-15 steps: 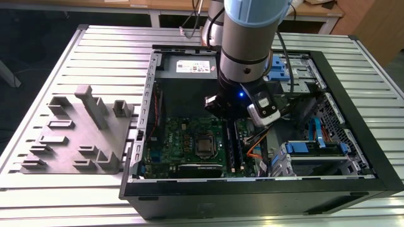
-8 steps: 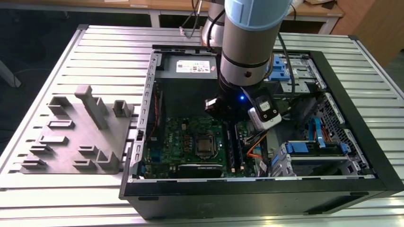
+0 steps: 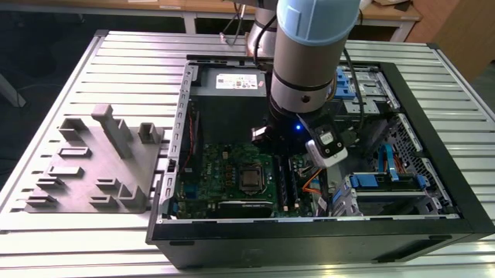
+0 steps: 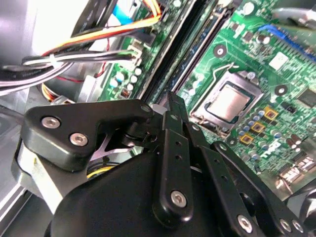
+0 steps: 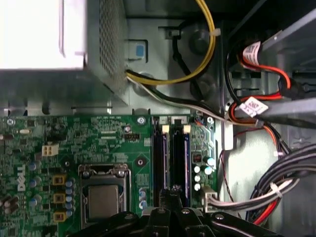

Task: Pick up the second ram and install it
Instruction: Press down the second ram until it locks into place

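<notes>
Beside the processor socket [image 5: 102,197] on the green motherboard [image 5: 74,148], the second ram [image 5: 187,165] sits in its slot, with another stick [image 5: 162,165] between it and the socket. Right above the sticks hangs the gripper [image 5: 170,190], its black fingers [image 4: 174,113] pinched together and holding nothing.

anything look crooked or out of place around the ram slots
Nothing stands out. In the first wrist view the memory slots run straight and parallel beside the processor socket, and the gripper sits right over them. The cables stay off to the side.
</notes>
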### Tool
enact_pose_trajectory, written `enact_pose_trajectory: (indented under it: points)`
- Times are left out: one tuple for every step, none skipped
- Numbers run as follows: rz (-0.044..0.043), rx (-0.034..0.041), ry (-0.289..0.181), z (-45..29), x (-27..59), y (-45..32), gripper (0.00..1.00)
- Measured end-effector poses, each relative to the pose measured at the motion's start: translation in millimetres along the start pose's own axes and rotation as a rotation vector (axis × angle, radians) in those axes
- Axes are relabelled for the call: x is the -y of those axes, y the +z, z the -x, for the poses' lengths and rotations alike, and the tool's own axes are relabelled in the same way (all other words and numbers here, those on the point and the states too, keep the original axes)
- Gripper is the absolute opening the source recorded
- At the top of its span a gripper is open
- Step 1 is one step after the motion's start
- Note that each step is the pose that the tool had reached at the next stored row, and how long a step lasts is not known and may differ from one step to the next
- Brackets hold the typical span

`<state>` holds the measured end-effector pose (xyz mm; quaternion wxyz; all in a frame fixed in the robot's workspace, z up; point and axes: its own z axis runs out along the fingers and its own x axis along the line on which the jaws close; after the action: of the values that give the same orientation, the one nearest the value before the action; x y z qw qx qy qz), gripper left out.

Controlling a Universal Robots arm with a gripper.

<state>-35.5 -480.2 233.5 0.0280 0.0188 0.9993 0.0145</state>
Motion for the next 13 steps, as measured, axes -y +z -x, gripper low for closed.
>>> enact_pose_trajectory:
  points:
    - [0.0,0.0,0.0,0.1,1.6,0.0,0.07]
    - [0.0001,0.0001,0.0,0.1,3.2,0.0,0.07]
    - [0.0001,0.0,0.0,0.2,4.8,-0.1,0.07]
    - [0.0001,0.0001,0.0,0.2,6.4,-0.1,0.07]
    - [0.0001,0.0,0.0,0.3,8.0,-0.2,0.07]
    - [0.0001,0.0001,0.0,0.4,9.5,-0.2,0.07]
    - [0.0,0.0,0.0,0.4,10.9,-0.3,0.07]
    - [-0.0001,0.0,0.0,0.5,12.4,-0.4,0.07]
    - [-0.0001,0.0,0.0,0.5,13.9,-0.4,0.07]
    - [0.0,0.0,0.0,0.6,15.4,-0.4,0.07]
    - [0.0,0.0,0.0,0.6,17.1,-0.5,0.07]
    - [0.0001,0.0,0.0,0.7,18.9,-0.5,0.07]
    - [0.0002,0.0001,0.0,0.8,20.7,-0.5,0.07]
